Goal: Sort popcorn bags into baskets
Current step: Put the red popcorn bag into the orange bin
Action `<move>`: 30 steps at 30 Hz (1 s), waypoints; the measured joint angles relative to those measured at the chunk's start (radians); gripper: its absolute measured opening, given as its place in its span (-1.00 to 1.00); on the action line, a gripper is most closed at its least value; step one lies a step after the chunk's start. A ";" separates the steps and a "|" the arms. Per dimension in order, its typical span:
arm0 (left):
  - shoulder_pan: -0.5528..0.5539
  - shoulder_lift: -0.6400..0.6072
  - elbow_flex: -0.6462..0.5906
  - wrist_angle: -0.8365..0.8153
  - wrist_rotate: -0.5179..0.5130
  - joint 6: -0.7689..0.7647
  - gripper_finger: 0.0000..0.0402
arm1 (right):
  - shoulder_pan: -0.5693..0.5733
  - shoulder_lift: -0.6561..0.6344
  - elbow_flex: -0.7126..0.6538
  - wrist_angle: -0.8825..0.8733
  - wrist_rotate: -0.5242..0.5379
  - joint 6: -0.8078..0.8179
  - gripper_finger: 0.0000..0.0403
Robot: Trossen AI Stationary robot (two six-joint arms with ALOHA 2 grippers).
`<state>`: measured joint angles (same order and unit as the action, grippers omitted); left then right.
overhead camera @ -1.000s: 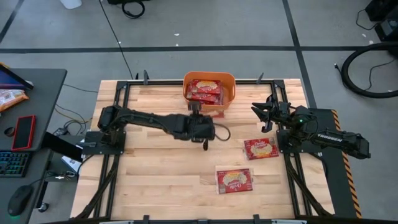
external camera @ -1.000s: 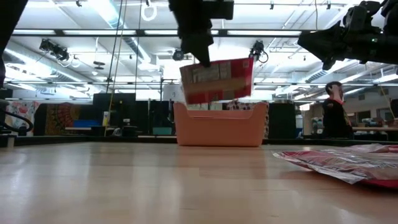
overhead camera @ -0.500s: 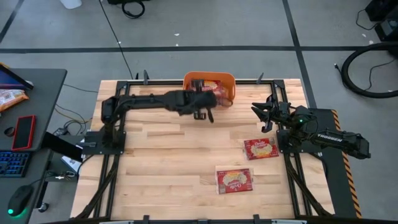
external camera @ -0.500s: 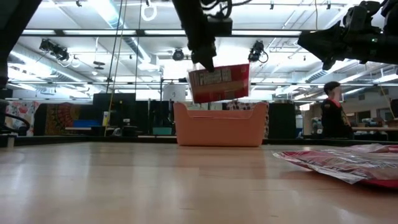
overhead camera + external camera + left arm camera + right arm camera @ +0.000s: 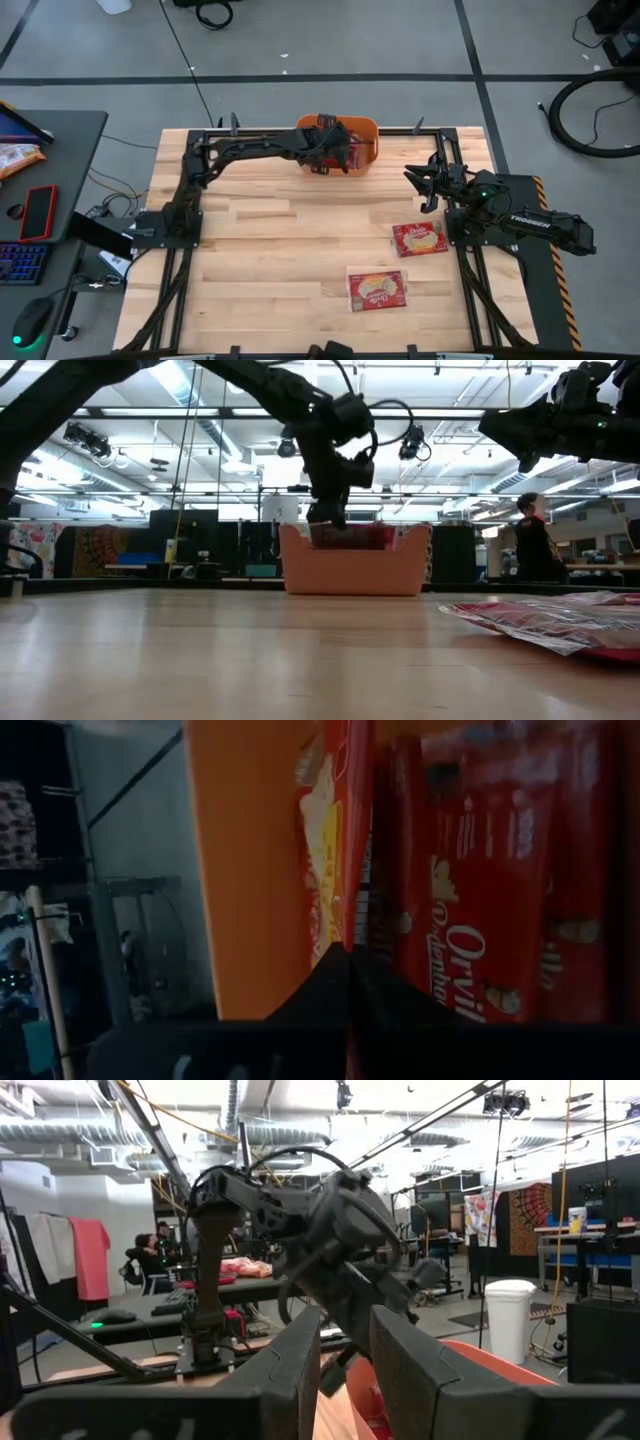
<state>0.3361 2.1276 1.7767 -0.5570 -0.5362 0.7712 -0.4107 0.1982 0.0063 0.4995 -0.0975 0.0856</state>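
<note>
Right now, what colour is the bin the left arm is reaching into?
Orange. The bin has smooth solid orange walls, clearest in the high view, and red popcorn bags sit inside it.

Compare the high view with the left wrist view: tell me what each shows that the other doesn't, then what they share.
Only the high view shows the two popcorn bags lying on the table, one nearer the right arm and one nearer the front edge, plus the right pincer, open and raised beside its base. Only the left wrist view shows the left pincer shut on a popcorn bag, held edge-on inside the bin next to bags already standing there. Both show the orange bin and red bags in it.
</note>
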 joint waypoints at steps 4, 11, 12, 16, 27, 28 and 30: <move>0.010 0.015 0.000 -0.009 -0.001 -0.001 -0.85 | 0.000 0.000 0.000 0.000 0.000 0.000 -0.52; -0.001 0.000 0.000 -0.018 -0.064 -0.027 -0.52 | 0.000 0.000 0.000 0.000 0.000 0.000 -0.52; -0.006 -0.012 0.000 -0.021 -0.061 -0.032 -0.49 | 0.000 0.000 0.000 0.000 0.000 0.000 -0.52; -0.035 -0.066 0.000 -0.034 0.071 -0.091 -0.42 | 0.000 0.000 0.000 0.000 0.000 0.000 -0.52; -0.028 -0.139 0.000 -0.246 0.342 -0.400 -0.44 | 0.000 0.000 0.000 0.000 0.000 0.000 -0.52; -0.030 -0.139 0.000 -0.260 0.350 -0.411 -0.46 | 0.000 0.000 0.000 0.000 0.000 0.000 -0.52; -0.040 -0.139 0.000 -0.276 0.358 -0.419 -0.48 | 0.000 0.000 0.000 0.000 0.000 0.000 -0.52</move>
<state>0.2966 1.9884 1.7763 -0.8330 -0.1779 0.3517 -0.4103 0.1982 0.0059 0.4995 -0.0978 0.0856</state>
